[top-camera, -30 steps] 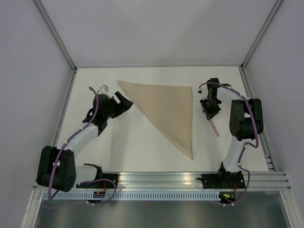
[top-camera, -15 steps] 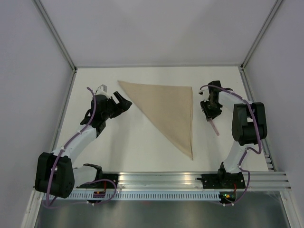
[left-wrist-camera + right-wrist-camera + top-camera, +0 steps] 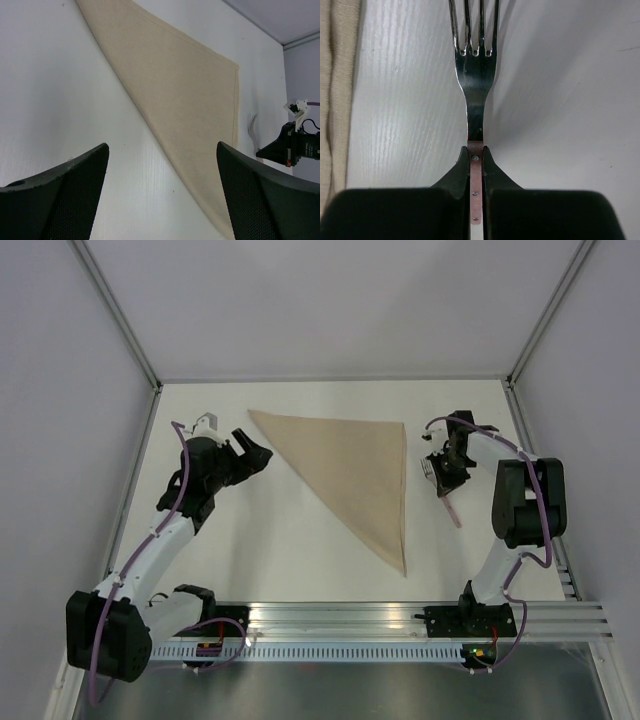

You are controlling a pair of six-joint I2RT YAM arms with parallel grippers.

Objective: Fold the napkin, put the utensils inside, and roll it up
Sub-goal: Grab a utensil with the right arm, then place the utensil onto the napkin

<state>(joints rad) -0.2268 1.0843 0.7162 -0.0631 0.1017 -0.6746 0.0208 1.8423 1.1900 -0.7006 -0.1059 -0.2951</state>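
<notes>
The tan napkin [image 3: 355,472] lies folded into a triangle in the middle of the table; it also shows in the left wrist view [image 3: 175,95] and at the left edge of the right wrist view [image 3: 335,90]. My right gripper [image 3: 445,468] is shut on the fork [image 3: 474,75], clamping the top of its pink handle, with the silver tines pointing ahead just right of the napkin's edge. The pink handle end [image 3: 452,510] sticks out behind the gripper. My left gripper [image 3: 250,452] is open and empty, just left of the napkin's far left corner.
White side walls and metal frame posts [image 3: 120,310] border the table. The rail [image 3: 340,625] with both arm bases runs along the near edge. The right arm's upright link [image 3: 525,500] stands near the right wall.
My right gripper has just closed on the fork, which still lies where it was. My left arm has risen a little, still near the napkin's corner.
</notes>
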